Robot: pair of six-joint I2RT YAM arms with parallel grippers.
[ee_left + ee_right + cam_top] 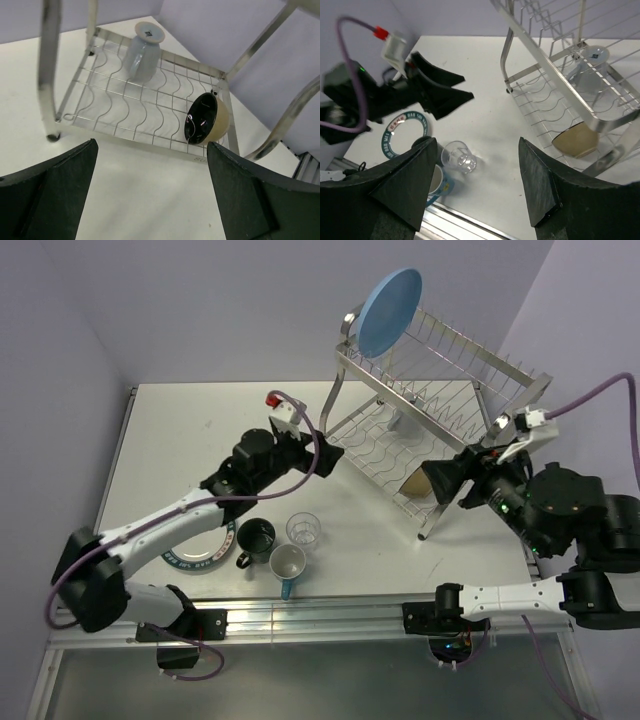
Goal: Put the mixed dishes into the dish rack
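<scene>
The dish rack (450, 370) is seen standing at the 2 o'clock corner of the table (200, 420), with its far end close to the wall (590, 310). The large light-blue plate (390, 312) is held upright among the prongs at the upper tier's 11 o'clock end. On the lower tier, the light-blue cup (143, 52) is set upside down toward 12 o'clock. The black bowl (202, 120) is tipped on its side at the 6 o'clock corner, and bare wire is left between the two.

The clear glass (304, 530), dark mug (255, 540) and white-and-blue mug (287, 566) are clustered near the table's 6 o'clock edge. The lettered-rim white plate (200, 555) lies at their 9 o'clock, partly covered by the left arm (160, 520).

The left gripper (330, 455) is spread wide and empty, just off the rack's 9 o'clock leg. The right gripper (435, 480) is likewise spread and empty at the bowl's 3 o'clock. Bare tabletop is left between the rack and the cups.
</scene>
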